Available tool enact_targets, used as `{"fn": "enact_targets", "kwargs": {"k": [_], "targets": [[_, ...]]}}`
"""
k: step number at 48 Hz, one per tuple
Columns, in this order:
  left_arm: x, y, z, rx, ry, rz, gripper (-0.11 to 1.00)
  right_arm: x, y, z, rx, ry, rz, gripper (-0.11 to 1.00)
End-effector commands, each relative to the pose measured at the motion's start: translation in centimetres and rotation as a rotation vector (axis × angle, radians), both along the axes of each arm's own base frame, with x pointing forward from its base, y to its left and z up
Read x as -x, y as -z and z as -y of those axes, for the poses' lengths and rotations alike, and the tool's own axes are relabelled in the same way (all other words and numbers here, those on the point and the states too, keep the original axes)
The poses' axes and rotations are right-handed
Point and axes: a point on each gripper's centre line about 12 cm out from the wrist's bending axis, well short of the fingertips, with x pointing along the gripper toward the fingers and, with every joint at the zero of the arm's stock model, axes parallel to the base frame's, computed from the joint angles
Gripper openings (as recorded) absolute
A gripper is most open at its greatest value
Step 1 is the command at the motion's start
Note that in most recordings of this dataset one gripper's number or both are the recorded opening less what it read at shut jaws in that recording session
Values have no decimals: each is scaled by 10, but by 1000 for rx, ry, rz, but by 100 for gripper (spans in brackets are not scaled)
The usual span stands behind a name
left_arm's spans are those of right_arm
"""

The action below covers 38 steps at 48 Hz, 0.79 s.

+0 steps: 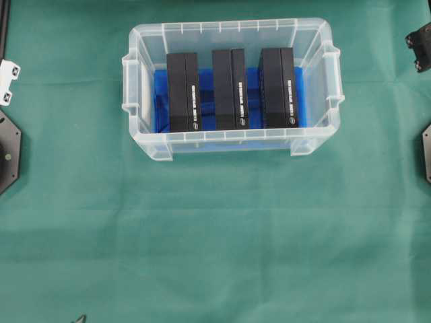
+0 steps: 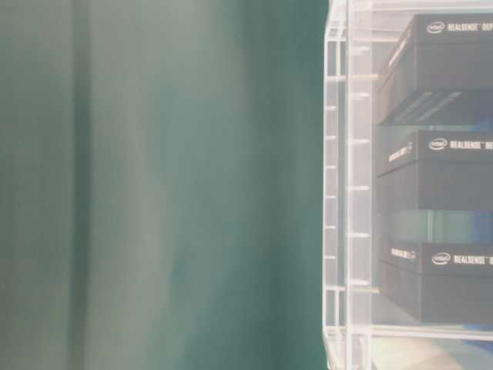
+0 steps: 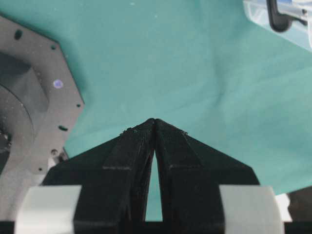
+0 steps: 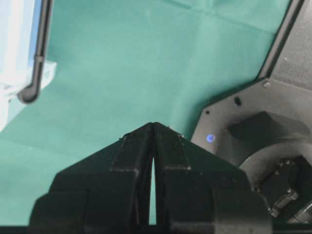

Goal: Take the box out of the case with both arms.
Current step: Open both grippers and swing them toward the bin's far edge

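The clear plastic case [image 1: 145, 145] stands on the green cloth at the back middle, lined with a blue sheet [image 1: 155, 101]. Three black boxes stand side by side in it: left [image 1: 183, 92], middle [image 1: 229, 89], right [image 1: 279, 87]. Through the case wall [image 2: 350, 185] the table-level view shows their white lettering. My left gripper [image 3: 155, 120] is shut and empty over bare cloth, far left of the case corner [image 3: 292, 22]. My right gripper [image 4: 153, 124] is also shut and empty, with the case edge [image 4: 22, 53] off to its upper left.
The left arm's black base [image 1: 7, 151] and a white part [image 1: 7, 81] sit at the left edge. The right arm's base [image 1: 425, 151] and a black part [image 1: 419, 47] sit at the right edge. Green cloth [image 1: 215, 242] covers the table in front of the case.
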Motion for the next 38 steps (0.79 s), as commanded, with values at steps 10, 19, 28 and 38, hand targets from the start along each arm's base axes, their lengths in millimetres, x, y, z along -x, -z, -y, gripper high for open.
{"fn": "enact_targets", "kwargs": {"k": [10,19,28,38], "targets": [[-1,2,0,-1,4,12,0,1,0,1,13,-3,24,9],[0,10,-1,-11,23,19,1,0,8,1,12,2,10,61],[-1,16,-1,-5,10,5,40,2,10,4,28,29,-1,94],[-1,16,-2,-11,-5,6,90,2,10,5,36,55,-1,93]]}}
